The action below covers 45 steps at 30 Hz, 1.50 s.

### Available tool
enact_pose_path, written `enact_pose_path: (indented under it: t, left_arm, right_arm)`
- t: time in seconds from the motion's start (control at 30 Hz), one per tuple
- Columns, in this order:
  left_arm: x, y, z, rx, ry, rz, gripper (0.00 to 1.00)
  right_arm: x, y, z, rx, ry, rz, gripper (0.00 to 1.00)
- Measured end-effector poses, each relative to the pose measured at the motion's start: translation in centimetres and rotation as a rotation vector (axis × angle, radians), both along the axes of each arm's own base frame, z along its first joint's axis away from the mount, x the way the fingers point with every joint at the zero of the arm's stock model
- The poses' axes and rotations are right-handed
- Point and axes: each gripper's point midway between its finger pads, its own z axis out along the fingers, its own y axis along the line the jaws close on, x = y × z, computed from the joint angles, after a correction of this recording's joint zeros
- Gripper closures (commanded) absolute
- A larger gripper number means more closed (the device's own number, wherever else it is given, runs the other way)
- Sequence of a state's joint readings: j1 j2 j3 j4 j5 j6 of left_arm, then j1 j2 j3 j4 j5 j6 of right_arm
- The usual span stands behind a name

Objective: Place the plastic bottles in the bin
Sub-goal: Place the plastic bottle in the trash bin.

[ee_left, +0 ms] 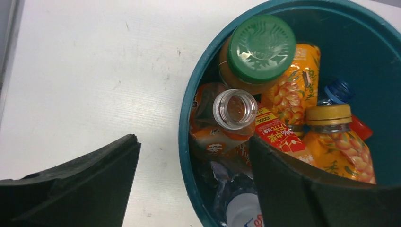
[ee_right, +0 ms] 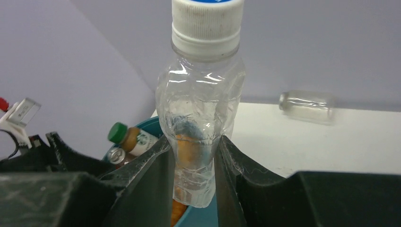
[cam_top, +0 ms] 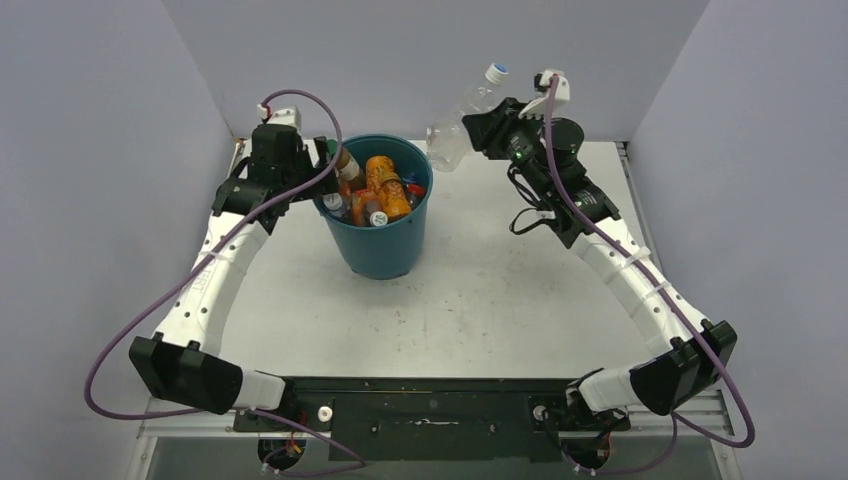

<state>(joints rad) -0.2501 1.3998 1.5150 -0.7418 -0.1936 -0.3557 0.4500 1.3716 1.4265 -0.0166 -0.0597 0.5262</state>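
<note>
Left end effector point(ee_left: 193, 142) spread apart, straddling left rim of teal bin point(cam_top: 380, 250), centre frame, heaped with bottles point(cam_top: 385, 190). Right end effector point(ee_right: 194, 142) clamped on clear bottle point(ee_right: 201, 94), upper right, just beyond rim. Risk: release short, or bounce off heap.

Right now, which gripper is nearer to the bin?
Left. The left gripper hangs open over the rim of the bin; the right gripper, holding a clear bottle, is outside it.

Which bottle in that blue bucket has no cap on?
The clear bottle by the bin's rim, its open mouth facing up. Its neighbours, the green-capped bottle, yellow-capped bottle and blue-capped bottle, are closed.
</note>
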Motion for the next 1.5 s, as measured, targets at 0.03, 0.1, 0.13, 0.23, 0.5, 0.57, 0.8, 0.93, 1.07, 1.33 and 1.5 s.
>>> enact_pose_path:
  t: [0.03, 0.1, 0.13, 0.23, 0.5, 0.57, 0.8, 0.93, 1.07, 1.33, 1.5]
  left_arm:
    - [-0.2, 0.0, 0.5, -0.003, -0.014, 0.000, 0.03]
    - [-0.5, 0.3, 1.8, -0.008, -0.053, 0.011, 0.04]
    - [-0.7, 0.5, 2.5, -0.011, -0.075, 0.020, 0.04]
    - [-1.6, 1.3, 5.3, -0.017, -0.169, 0.051, 0.04]
    - [-7.5, 2.7, 10.6, -0.115, -0.553, 0.057, 0.04]
    - [-8.4, 2.9, 10.5, -0.127, -0.622, 0.050, 0.04]
    - [-8.9, 2.0, 7.1, -0.141, -0.702, -0.010, 0.04]
    - [-8.7, 0.0, 9.2, -0.192, -0.782, -0.113, 0.04]
    - [-8.9, -3.7, 14.1, -0.277, -0.890, -0.310, 0.04]
    - [-10.5, -10.2, 19.5, -0.329, -0.967, -0.707, 0.04]
    - [-9.9, -12.3, 19.1, -0.303, -0.923, -0.814, 0.04]
  right_arm:
    - [-0.5, 1.2, 0.4, -0.013, -0.007, 0.033, 0.95]
    - [-1.3, 2.9, 1.2, -0.043, -0.022, 0.080, 0.95]
    - [-1.6, 3.8, 1.6, -0.060, -0.032, 0.101, 0.95]
    - [-2.4, 6.4, 2.4, -0.131, -0.070, 0.144, 0.95]
    - [-4.2, 14.4, -0.3, -0.468, -0.171, 0.220, 0.95]
    - [-3.7, 15.0, -1.8, -0.562, -0.182, 0.215, 0.95]
    - [-1.7, 14.9, -3.0, -0.702, -0.227, 0.158, 0.95]
    - [-2.0, 15.3, -2.9, -0.688, -0.238, 0.200, 0.95]
    - [-3.4, 15.6, -2.4, -0.598, -0.236, 0.314, 0.95]
    - [-3.8, 10.3, 4.0, -0.273, -0.237, 0.435, 0.95]
    - [-6.9, 11.0, 6.2, -0.172, -0.254, 0.564, 0.95]
